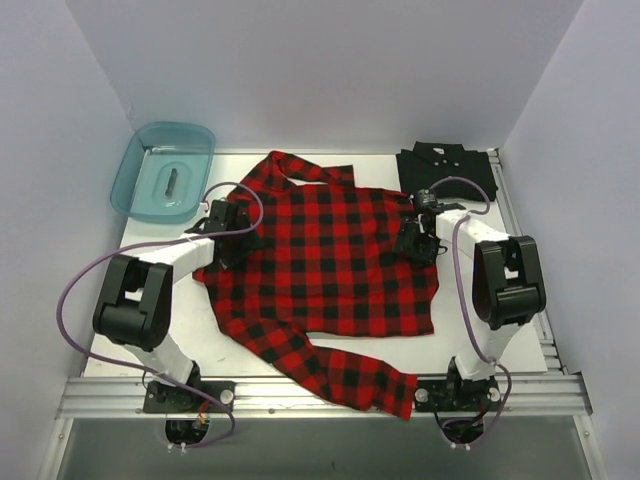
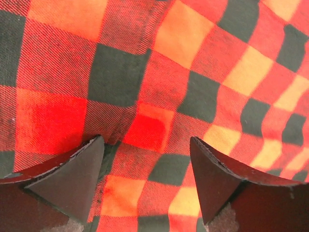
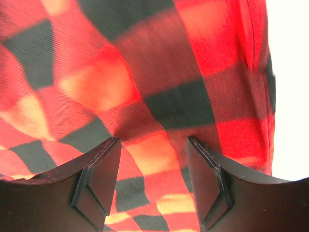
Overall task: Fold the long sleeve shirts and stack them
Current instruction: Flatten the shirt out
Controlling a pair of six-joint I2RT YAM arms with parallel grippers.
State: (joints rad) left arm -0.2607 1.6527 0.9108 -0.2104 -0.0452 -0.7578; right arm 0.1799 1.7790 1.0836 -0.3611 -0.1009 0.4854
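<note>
The red-and-black plaid shirt [image 1: 320,270] lies spread flat on the white table, with one sleeve [image 1: 365,380] trailing to the near edge. The black shirt [image 1: 446,166] lies folded at the back right. My left gripper [image 1: 226,236] is down on the plaid shirt's left side. In the left wrist view its jaws [image 2: 145,145] stand wide open over flat plaid cloth [image 2: 193,72]. My right gripper [image 1: 414,240] is on the shirt's right side, close to its edge. In the right wrist view it [image 3: 153,145] is open, with rumpled plaid cloth [image 3: 120,72] running between the fingers.
A translucent teal bin [image 1: 140,165] stands at the back left corner. White walls close in the table on three sides. A metal rail [image 1: 300,392] runs along the near edge by the arm bases. Bare table [image 3: 289,72] shows just right of the shirt's edge.
</note>
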